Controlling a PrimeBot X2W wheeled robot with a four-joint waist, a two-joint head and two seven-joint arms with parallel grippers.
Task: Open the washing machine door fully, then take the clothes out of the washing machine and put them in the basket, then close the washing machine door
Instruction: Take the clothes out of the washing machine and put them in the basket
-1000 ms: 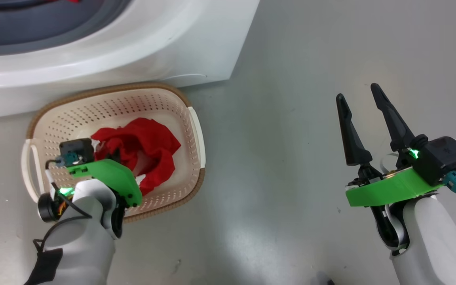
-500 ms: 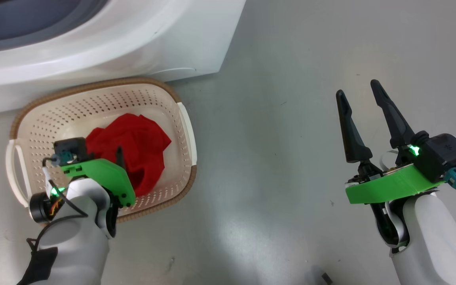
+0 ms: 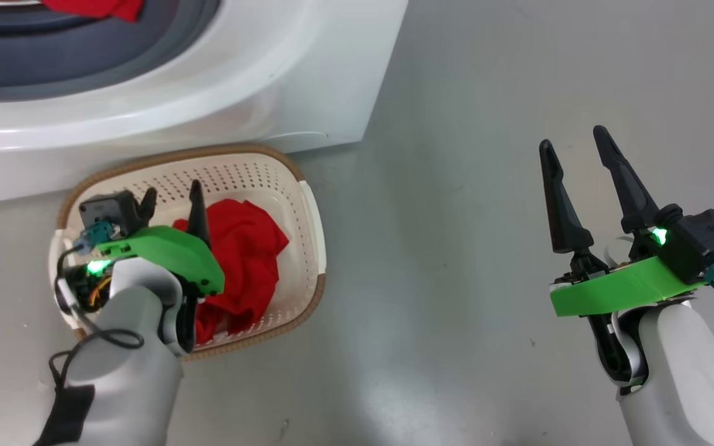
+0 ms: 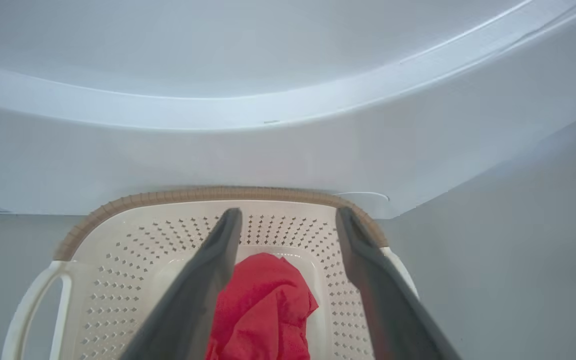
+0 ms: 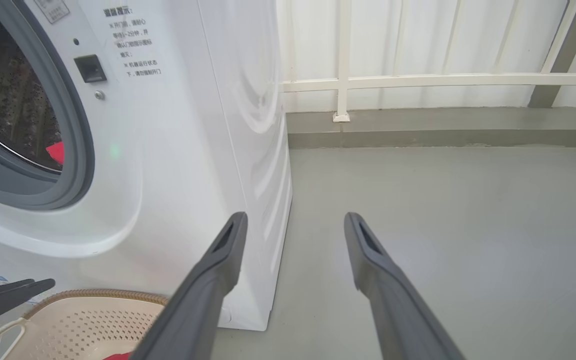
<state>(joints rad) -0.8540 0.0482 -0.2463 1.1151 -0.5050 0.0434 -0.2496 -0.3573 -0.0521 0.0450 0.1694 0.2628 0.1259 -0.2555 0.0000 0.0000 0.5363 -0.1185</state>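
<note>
Head view: basket (image 3: 308, 204) rim just beside the washing machine (image 3: 307, 68), open floor (image 3: 456, 248) rightward; left pincer (image 3: 172, 192) spread wide, empty, above red clothes (image 3: 248, 248) in the basket. Left wrist view: jaws apart, clothes below. Right wrist view: right pincer (image 5: 295, 216) spread, empty, over floor.

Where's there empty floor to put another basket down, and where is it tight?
Free: the grey floor between the basket and the right claw, running up past the washing machine's right corner. Tight: the basket sits close by the machine's front, red clothes inside, the open left claw above it.
</note>
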